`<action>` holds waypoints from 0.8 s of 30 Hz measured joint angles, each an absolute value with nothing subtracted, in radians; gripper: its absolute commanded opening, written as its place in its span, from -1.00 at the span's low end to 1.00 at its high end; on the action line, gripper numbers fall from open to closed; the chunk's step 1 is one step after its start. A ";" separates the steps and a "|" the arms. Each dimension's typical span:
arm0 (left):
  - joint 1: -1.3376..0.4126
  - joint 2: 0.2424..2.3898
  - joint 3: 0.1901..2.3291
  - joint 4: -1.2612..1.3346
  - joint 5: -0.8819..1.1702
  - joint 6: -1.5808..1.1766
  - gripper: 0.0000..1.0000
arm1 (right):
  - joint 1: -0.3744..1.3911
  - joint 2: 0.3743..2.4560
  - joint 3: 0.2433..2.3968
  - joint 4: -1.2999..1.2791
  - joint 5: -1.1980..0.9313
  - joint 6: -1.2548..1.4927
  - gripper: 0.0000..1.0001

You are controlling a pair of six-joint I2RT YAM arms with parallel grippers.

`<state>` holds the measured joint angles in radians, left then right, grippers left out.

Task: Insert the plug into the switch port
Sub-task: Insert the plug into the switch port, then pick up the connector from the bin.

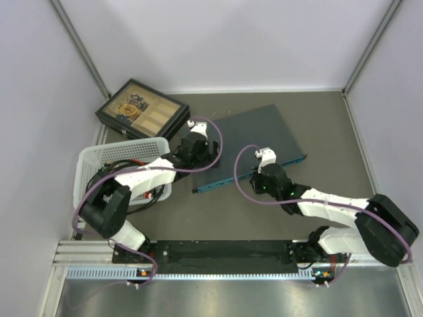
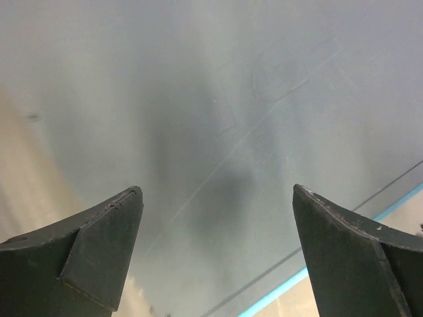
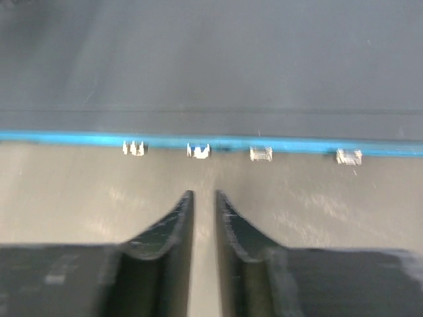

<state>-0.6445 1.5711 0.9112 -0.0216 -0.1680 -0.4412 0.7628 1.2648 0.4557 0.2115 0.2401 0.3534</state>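
Note:
The switch [image 1: 258, 135] is a flat dark blue-grey box lying slantwise at mid-table, its teal edge [image 3: 79, 137] facing the arms. Several small white plugs sit along that edge; one plug [image 3: 198, 150] is straight ahead of my right gripper [image 3: 203, 193]. That gripper hovers low over the table just short of the edge, its jaws a narrow slit apart with nothing between them. My left gripper [image 2: 217, 190] stands wide open close above the switch's top [image 2: 218, 99] near its left end, empty. In the top view it is the left gripper [image 1: 200, 146].
A black compartmented box [image 1: 142, 109] stands at the back left. A white mesh basket [image 1: 119, 165] sits at the left beside my left arm. Pale walls close in the table at the left, back and right.

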 measured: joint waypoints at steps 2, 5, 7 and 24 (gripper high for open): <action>-0.645 1.535 0.924 -0.065 -0.194 -0.449 0.97 | 0.763 1.213 0.445 0.171 0.229 0.350 -0.29; -0.645 1.465 0.950 -0.121 -0.252 -0.466 0.98 | 0.762 1.139 0.435 0.129 0.214 0.335 0.01; -0.645 1.415 0.957 -0.146 -0.295 -0.472 0.98 | 0.762 1.095 0.432 0.112 0.208 0.319 0.14; -0.443 1.165 1.045 -0.654 -0.622 -0.616 0.98 | 0.762 1.017 0.430 0.128 0.158 0.184 0.84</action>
<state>-0.4427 1.1648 1.0447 -0.6540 -0.6220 -0.6155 0.7624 1.0172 0.4305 0.1276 0.1581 0.1841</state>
